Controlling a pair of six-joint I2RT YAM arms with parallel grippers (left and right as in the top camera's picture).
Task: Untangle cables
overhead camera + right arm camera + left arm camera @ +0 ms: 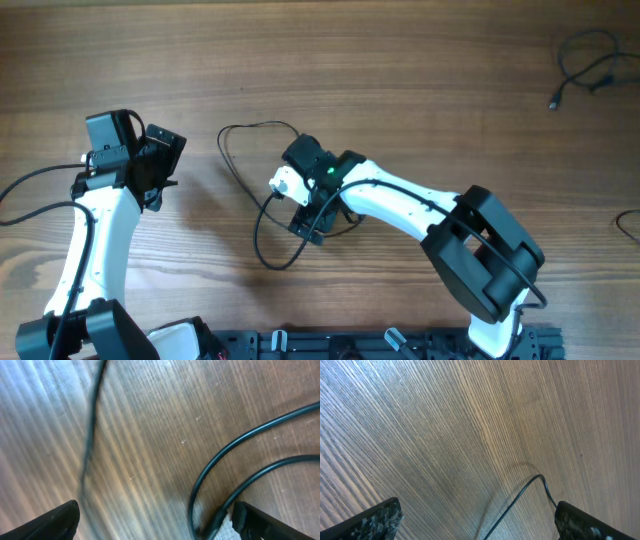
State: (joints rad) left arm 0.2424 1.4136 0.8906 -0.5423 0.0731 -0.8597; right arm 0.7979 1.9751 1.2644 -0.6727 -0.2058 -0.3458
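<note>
I am looking at a big wooden counter (400,60) with two robot arms at it. The right arm (400,200) reaches from the near right corner to the middle of the counter. The left arm (95,230) stands by the left edge. The right pincer (155,522) is wide open and holds nothing. It hangs right over the long cable (255,126), which lies in loose loops in the middle of the counter. The left pincer (477,527) is wide open too, with nothing in it. A thin bend of cable lies near one of its fingers. A second cable (575,60) sits curled in the far right corner, well apart, with its small plug (552,102) at the end. A third bit of cable (628,222) peeks in at the right edge. I think the job now is to grab the middle cable. To do it well, the right pincer should come down on just one strand, not two. Then it should close softly and pull slowly, while the left pincer holds another part still, so the loops open and do not knot.
</note>
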